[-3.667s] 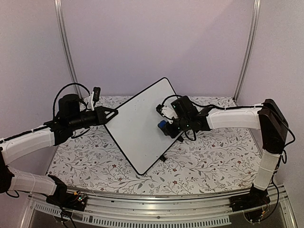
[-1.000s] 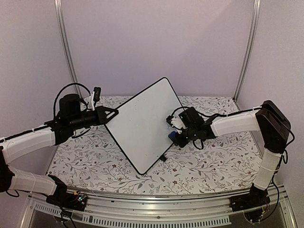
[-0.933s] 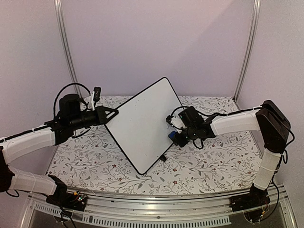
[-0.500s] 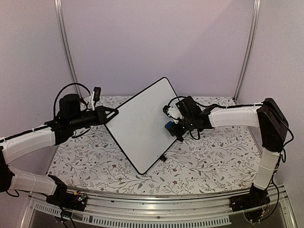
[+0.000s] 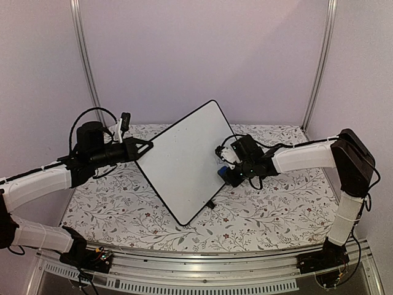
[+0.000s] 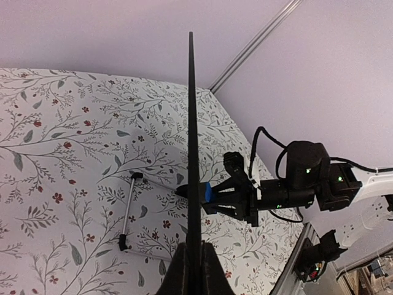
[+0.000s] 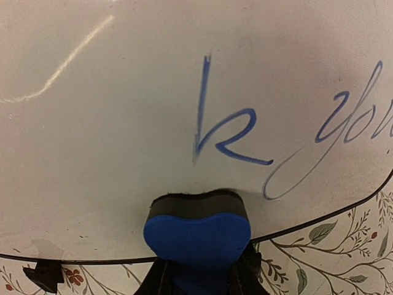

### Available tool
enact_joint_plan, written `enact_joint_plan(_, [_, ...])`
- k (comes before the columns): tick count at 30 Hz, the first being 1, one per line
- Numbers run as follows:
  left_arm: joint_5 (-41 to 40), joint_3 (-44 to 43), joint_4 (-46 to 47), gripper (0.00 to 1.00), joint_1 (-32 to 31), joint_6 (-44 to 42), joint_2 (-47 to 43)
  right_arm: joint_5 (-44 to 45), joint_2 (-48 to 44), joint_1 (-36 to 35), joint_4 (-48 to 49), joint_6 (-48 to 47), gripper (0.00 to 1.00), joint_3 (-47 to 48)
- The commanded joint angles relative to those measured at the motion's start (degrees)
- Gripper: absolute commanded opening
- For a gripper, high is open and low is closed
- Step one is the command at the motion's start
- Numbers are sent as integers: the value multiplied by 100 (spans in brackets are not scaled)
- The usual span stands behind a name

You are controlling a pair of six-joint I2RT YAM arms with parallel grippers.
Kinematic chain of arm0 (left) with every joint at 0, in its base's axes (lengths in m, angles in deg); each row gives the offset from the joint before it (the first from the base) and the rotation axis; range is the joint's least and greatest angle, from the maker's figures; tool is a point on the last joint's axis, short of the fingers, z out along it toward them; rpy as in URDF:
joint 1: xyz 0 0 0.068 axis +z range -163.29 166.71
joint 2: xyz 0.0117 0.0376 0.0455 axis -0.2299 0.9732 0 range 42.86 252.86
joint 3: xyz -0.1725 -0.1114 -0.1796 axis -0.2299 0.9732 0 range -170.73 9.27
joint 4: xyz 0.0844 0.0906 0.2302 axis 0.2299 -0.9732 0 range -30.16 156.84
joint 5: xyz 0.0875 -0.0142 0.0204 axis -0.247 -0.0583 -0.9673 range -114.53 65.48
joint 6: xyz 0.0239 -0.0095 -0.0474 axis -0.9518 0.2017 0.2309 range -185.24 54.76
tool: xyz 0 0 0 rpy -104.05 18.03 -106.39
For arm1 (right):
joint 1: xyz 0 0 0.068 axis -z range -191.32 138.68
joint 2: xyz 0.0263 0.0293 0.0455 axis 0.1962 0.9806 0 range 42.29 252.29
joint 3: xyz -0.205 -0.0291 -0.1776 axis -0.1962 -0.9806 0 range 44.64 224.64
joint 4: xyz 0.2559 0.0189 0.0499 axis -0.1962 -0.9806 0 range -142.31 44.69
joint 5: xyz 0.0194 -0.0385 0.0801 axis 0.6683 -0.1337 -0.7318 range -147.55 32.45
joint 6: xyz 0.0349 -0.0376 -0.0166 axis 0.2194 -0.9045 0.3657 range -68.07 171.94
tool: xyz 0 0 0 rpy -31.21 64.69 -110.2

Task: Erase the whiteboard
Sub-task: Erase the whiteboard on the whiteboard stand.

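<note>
Whiteboard [image 5: 184, 161] seen at centre of top view, tilted diamond-wise, one corner lowest, over floral table cover [image 5: 276, 209]. Left edge clamped between closed fingers of left gripper [image 5: 146, 147]; board seen edge-on in left wrist view. Blue eraser [image 7: 196, 233] gripped by right gripper [image 5: 225, 174], felt side touching board near lower right edge. Blue handwriting [image 7: 230, 132] seen just above eraser, centre of right wrist view.
</note>
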Motion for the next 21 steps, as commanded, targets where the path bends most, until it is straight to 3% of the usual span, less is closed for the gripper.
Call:
enact_joint_plan(1, [852, -141, 292, 0, -231, -221, -25, -65, 65, 9, -125, -33, 0, 228])
enact_joint_plan(12, [815, -150, 266, 0, -229, -247, -17, 50, 470, 23, -623, -395, 0, 1555])
enact_joint_plan(21, [851, -158, 267, 0, -236, -242, -25, -1, 518, 77, -585, -338, 0, 1133])
